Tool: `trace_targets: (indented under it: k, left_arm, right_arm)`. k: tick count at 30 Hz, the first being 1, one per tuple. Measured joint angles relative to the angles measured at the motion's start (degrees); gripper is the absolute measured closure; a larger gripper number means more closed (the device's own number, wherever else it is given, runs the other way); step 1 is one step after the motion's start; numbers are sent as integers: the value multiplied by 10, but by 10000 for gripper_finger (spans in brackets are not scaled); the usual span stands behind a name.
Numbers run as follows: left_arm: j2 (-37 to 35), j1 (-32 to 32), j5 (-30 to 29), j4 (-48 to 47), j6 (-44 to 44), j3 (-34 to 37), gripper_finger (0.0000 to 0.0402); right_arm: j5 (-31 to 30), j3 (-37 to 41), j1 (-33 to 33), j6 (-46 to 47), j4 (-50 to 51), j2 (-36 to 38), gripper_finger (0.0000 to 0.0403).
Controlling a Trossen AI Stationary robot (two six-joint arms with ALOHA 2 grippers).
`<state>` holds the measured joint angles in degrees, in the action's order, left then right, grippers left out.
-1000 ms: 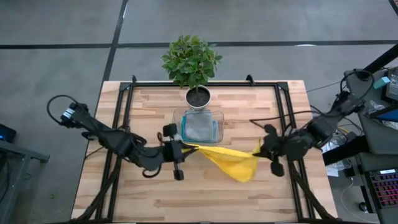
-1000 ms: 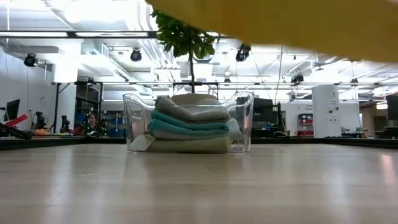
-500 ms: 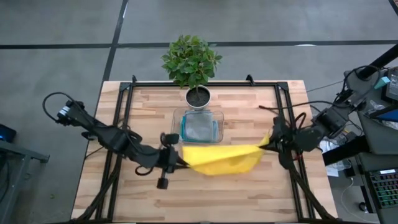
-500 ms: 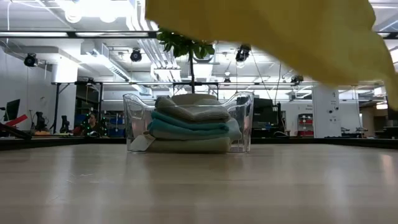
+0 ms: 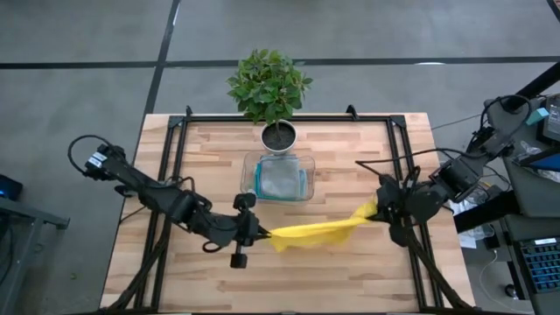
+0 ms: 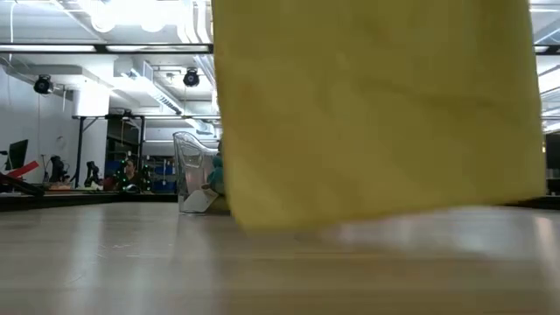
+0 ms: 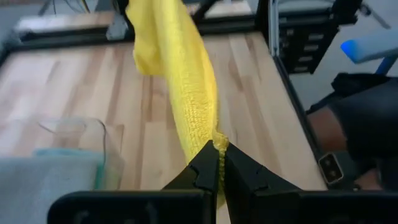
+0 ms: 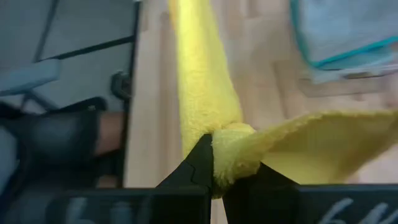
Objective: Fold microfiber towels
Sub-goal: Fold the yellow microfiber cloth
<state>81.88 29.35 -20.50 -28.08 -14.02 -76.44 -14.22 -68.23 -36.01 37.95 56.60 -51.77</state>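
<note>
Left gripper (image 7: pixel 219 163) fully closed, pinching 1 corner of the yellow towel (image 5: pixel 315 232). Right gripper (image 8: pixel 219 171) also fully closed, on the opposite corner, with a small wad of fabric bunched between its tips. Both sit over the front half of the table (image 5: pixel 350 280), left one front-centre-left, right one near the right frame rail.

The towel is strung between the 2 grippers and hangs as a curtain. From above it reads as a narrow yellow strip; the low view shows it as a broad flat sheet with its bottom edge close to the wood. I can't tell if it touches.

Handling, judged: very light, fully limp, no stiffness, so it drapes wherever unsupported. The looped microfiber pile looks grippy, not slippery, and not fragile. Corners or a hemmed edge are the right hold points; a mid-panel pinch would just bunch it. Keeping tension between the 2 corners should keep the sheet flat for laying down.

The other towels (image 5: pixel 282 179) sit stacked in the clear plastic tray (image 5: pixel 310 169) at table centre, grey on top. The tray is rigid, thin-walled, transparent. The table is butcher-block wood, smooth, inside a black metal frame. A potted plant (image 5: pixel 269 86) stands behind the tray.
</note>
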Motion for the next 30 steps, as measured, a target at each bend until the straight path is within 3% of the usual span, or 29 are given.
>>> trace_targets:
  k: [2, 9, 12, 16, 19, 22, 25, 30]
  left_arm:
    - [-11, 1, -5, 4, 17, -7, 401]
    - [-52, -18, -32, -18, 102, -8, 401]
    - [-72, -28, -42, -17, 113, -8, 401]
    - [-75, -14, -41, -8, 105, 6, 401]
    - [-55, 6, -40, 3, 69, 24, 401]
    - [-23, 31, -38, 22, 25, 41, 401]
    - [21, 51, -34, 73, -29, 56, 401]
    - [116, 80, 0, 111, -117, 58, 401]
  right_arm:
    - [27, 0, 0, -3, -8, 5, 394]
    - [-98, 0, 2, 7, 5, 12, 394]
    - [-110, 0, 1, -11, 4, 14, 394]
    - [-112, 12, -9, 32, -2, 10, 394]
    - [-98, 44, -25, 58, -9, 0, 391]
    - [-42, 91, -39, 90, -40, -12, 375]
    - [15, 138, -62, 132, -97, -27, 348]
    - [31, 207, -103, 198, -136, -63, 292]
